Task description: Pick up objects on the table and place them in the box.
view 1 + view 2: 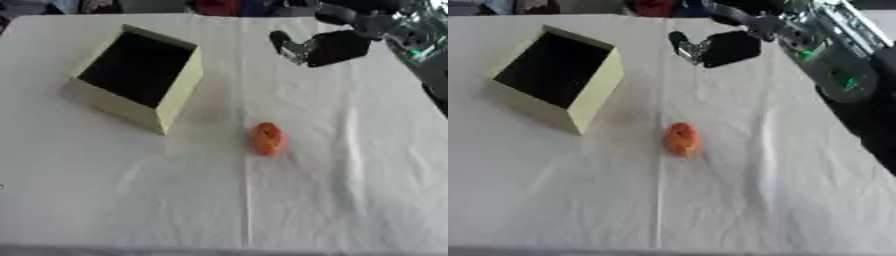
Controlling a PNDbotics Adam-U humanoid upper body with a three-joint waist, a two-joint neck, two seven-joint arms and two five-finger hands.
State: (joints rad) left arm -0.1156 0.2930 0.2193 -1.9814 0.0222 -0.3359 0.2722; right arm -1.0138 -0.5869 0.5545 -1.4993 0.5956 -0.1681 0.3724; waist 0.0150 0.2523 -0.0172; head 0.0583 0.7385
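A small orange-red oval object (pixel 267 138) lies on the white cloth near the table's middle. To its far left stands a pale yellow box (pixel 179 92), tilted, with its dark opening facing up. My right hand (pixel 331 48) hovers over the far right part of the table, well beyond the orange object and apart from it. Its fingers (pixel 282 42) reach leftward, relaxed, with nothing between them. Part of the right forearm (pixel 829 47), silver with green lights, shows in the right eye view. My left hand shows in neither view.
A white cloth (pixel 131 200) covers the table, with a crease running down its middle. Dark and coloured shapes line the far edge. The table's right edge is out of view.
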